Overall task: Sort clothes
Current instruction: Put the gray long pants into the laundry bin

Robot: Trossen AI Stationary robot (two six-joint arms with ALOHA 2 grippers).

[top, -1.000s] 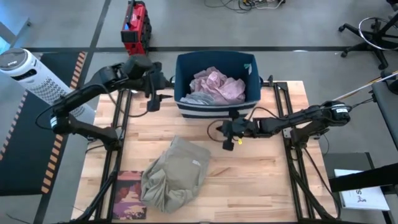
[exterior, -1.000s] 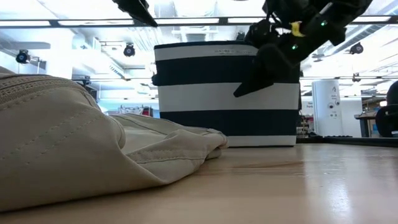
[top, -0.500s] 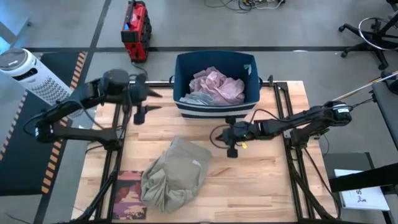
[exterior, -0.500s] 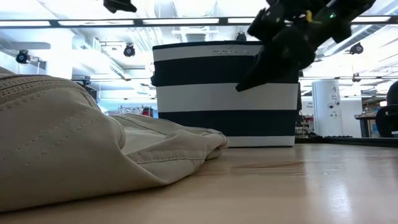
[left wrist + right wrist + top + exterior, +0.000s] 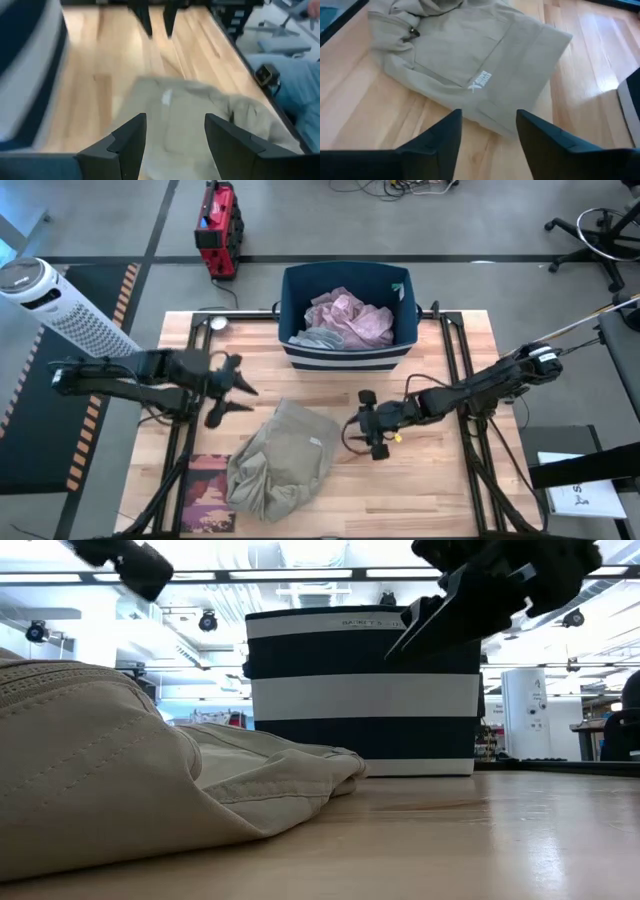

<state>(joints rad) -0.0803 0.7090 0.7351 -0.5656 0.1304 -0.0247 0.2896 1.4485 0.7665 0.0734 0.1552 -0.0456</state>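
Observation:
A large khaki-beige garment [image 5: 283,460] lies crumpled on the near middle of the wooden table, and it fills the left of the low view [image 5: 120,770]. Pink clothes [image 5: 350,315] and a grey-green piece [image 5: 315,337] lie in the striped basket [image 5: 360,690] at the far edge. My left gripper [image 5: 232,400] hovers open just left of the garment's far end, which lies past its fingers [image 5: 190,115]. My right gripper [image 5: 362,423] hovers open just right of the garment, looking down on it [image 5: 470,55]. Neither gripper touches anything.
A flat book with a dark pinkish cover [image 5: 208,492] lies at the near left corner beside the garment. A white tower fan [image 5: 50,300] and a red device [image 5: 218,225] stand on the floor off the table. Bare wood [image 5: 430,480] lies near right.
My left gripper has swung from beside the basket toward the near edge and down, ending just left of the khaki garment, still open. My right gripper has gone toward the near edge and the garment, and its fingers have opened. The garment has not moved.

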